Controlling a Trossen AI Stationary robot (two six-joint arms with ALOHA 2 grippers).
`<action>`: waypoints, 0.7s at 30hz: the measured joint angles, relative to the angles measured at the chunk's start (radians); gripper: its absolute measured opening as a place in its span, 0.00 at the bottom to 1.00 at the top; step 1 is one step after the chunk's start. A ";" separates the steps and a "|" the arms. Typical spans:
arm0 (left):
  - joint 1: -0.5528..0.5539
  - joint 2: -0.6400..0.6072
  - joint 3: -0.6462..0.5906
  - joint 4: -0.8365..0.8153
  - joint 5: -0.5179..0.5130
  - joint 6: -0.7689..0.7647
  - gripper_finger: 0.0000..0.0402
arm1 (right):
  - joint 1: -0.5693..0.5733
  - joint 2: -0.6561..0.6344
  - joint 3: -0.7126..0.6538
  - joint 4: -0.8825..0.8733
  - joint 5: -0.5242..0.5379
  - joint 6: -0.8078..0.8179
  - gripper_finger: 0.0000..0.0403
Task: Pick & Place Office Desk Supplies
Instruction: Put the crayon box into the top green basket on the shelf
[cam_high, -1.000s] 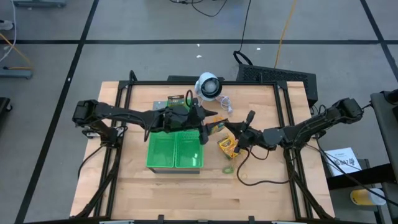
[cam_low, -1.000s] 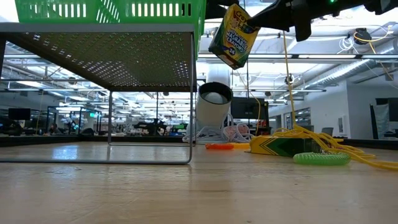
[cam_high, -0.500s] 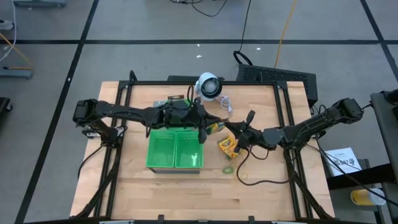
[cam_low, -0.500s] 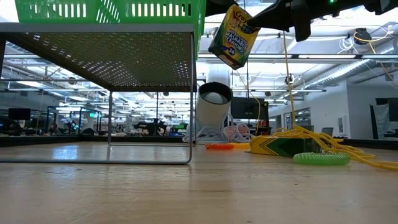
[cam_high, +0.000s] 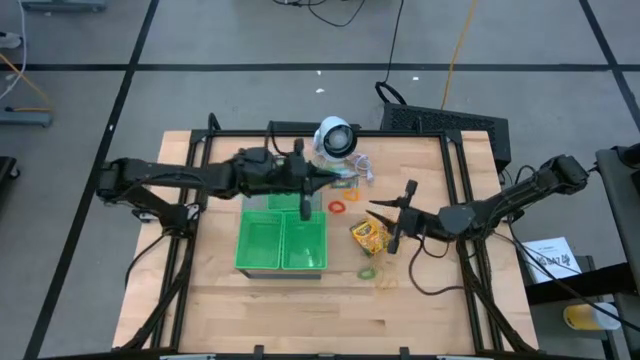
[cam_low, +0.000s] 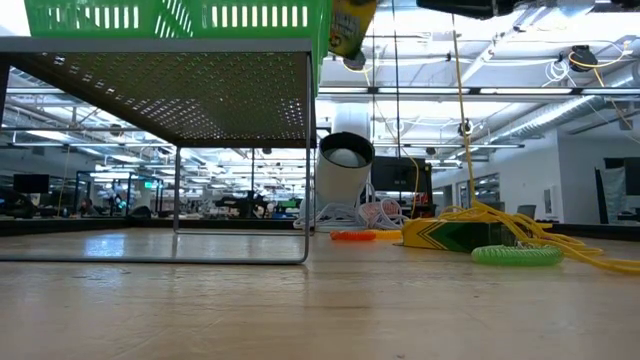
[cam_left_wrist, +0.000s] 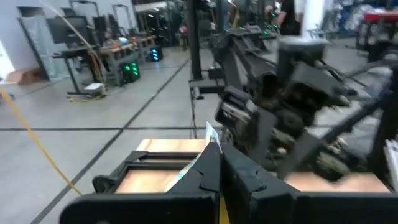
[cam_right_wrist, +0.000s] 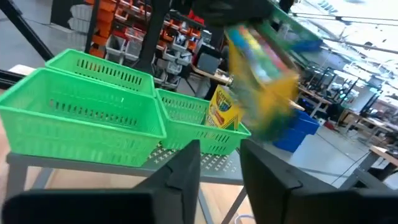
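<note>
My left gripper (cam_high: 325, 180) (cam_left_wrist: 219, 155) is shut on a yellow-and-green crayon box (cam_right_wrist: 261, 74) in the air beyond the far side of the green trays (cam_high: 282, 243). Only the box's lower end (cam_low: 350, 30) shows in the low view. To its right my right gripper (cam_high: 388, 222) (cam_right_wrist: 221, 162) stands open with nothing between its fingers. A second crayon box (cam_high: 368, 235) (cam_low: 455, 233) lies flat on the table under it. A third box (cam_right_wrist: 225, 112) stands in the far green tray. On the wood lie an orange rubber band (cam_high: 337, 207), a green one (cam_high: 367, 271) and a tan one (cam_high: 385, 283). My left gripper pinches the crayon box between its two fingers, which come in level from the table's left. In the left wrist view the box stands edge-on between the fingers (cam_left_wrist: 211, 134). The box hangs tilted below the gripper by its upper end (cam_right_wrist: 245, 34), clear of table and trays.
Two green trays sit side by side, with a third behind them, on a wire rack (cam_low: 180, 45) in the table's middle. A white round device (cam_high: 335, 138) with its cord stands at the far edge. A yellow cable (cam_low: 560, 250) trails over the right side. Bare wood lies along the near edge.
My right gripper has opened and let go of the crayon box, rolled at the wrist and drawn back a little toward the table's right edge. My left gripper has taken hold of the box and carried it up and toward the far-left.
</note>
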 joint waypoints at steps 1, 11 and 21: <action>0.000 -0.014 0.000 -0.016 0.004 0.000 0.01 | 0.005 -0.013 0.000 -0.017 0.000 0.007 0.28; -0.010 -0.166 -0.001 -0.195 0.005 0.008 0.00 | 0.027 -0.101 0.000 -0.123 0.001 0.041 0.36; -0.012 -0.343 -0.199 -0.048 0.005 -0.005 0.00 | 0.027 -0.101 -0.001 -0.161 0.002 0.056 0.34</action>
